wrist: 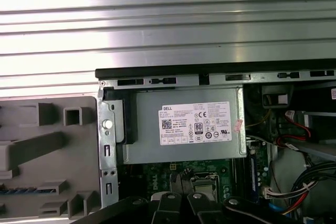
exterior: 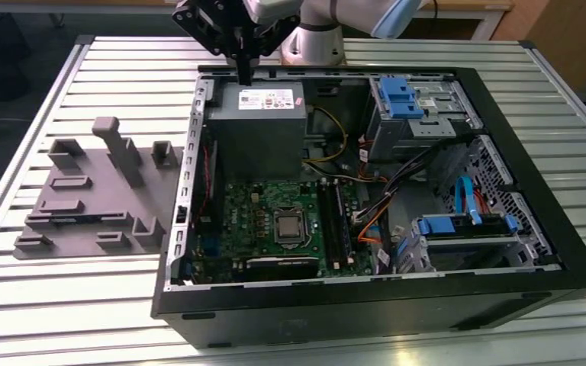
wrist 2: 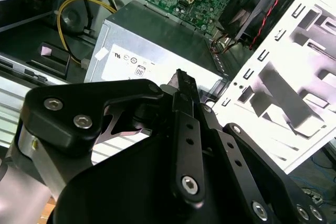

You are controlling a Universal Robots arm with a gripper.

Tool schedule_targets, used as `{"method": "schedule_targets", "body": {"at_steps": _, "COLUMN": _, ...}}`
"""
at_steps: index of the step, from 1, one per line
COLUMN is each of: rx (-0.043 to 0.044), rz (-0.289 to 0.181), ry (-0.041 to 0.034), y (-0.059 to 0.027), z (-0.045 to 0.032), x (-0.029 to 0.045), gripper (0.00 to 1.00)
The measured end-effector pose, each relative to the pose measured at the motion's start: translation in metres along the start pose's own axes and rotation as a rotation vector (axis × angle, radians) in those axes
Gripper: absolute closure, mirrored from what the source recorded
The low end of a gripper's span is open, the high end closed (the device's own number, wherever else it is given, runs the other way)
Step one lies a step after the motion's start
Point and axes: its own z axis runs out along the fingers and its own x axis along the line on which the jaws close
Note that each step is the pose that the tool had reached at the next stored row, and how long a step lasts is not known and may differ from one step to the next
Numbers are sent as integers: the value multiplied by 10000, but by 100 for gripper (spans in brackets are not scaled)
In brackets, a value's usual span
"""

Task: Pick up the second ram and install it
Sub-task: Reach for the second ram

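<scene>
The gripper is held above the grey power supply at the far end of the open computer case. Its fingers are seen closed together, gripping no object. The second ram is found well apart from them, standing on its long edge in a slot of the grey holder tray, which is set on the table beside the case, on the exterior view's left.
</scene>
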Motion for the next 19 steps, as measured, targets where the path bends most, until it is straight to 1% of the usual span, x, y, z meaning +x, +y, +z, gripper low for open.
{"method": "schedule_targets", "body": {"at_steps": 13, "rx": 0, "rz": 0, "ry": 0, "y": -4, "z": 0, "x": 44, "gripper": 89}}
{"method": "schedule_targets", "body": {"at_steps": 16, "rx": 0, "rz": 0, "ry": 0, "y": -5, "z": 0, "x": 68, "gripper": 89}}
{"method": "schedule_targets", "body": {"at_steps": 19, "rx": 0, "rz": 0, "ry": 0, "y": -9, "z": -1, "x": 113, "gripper": 89}}
